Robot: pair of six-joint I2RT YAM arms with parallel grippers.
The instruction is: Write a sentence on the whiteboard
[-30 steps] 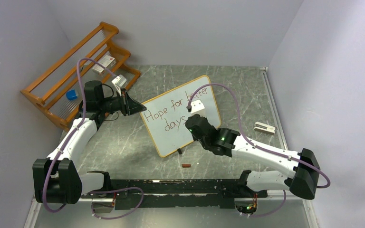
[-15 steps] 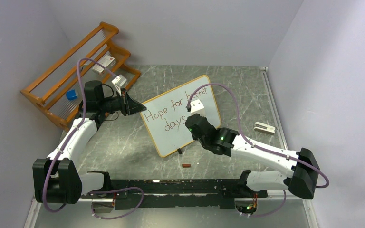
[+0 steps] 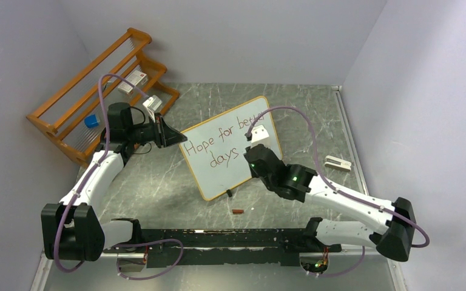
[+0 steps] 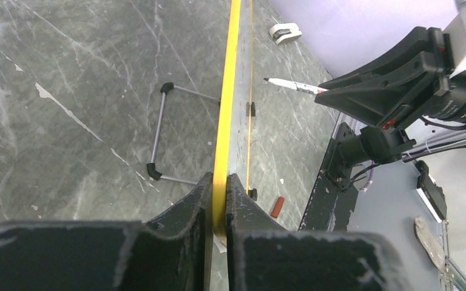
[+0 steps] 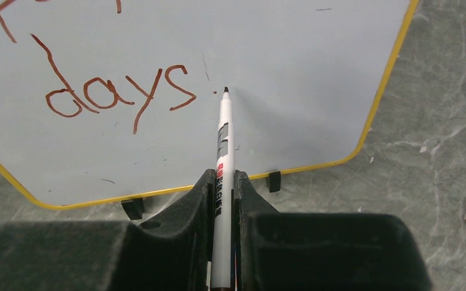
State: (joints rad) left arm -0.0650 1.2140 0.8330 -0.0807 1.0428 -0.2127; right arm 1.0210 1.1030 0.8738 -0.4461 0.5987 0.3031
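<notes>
The whiteboard stands tilted at mid-table, with a yellow rim. The sentence reads "Hope for better days" in two slanted rows. My left gripper is shut on the board's left edge, and its jaws pinch the rim in the left wrist view. My right gripper is shut on a white marker in front of the board's lower right part. The marker tip points just right of "days". In the left wrist view the marker seems slightly off the board.
A wooden rack with small boxes and a blue item stands at the back left. A red cap lies in front of the board. A white eraser lies at the right. A wire stand props the board from behind.
My right gripper has shifted right and slightly away from the board with the marker, covering more of "better". The left arm and the board have not moved.
</notes>
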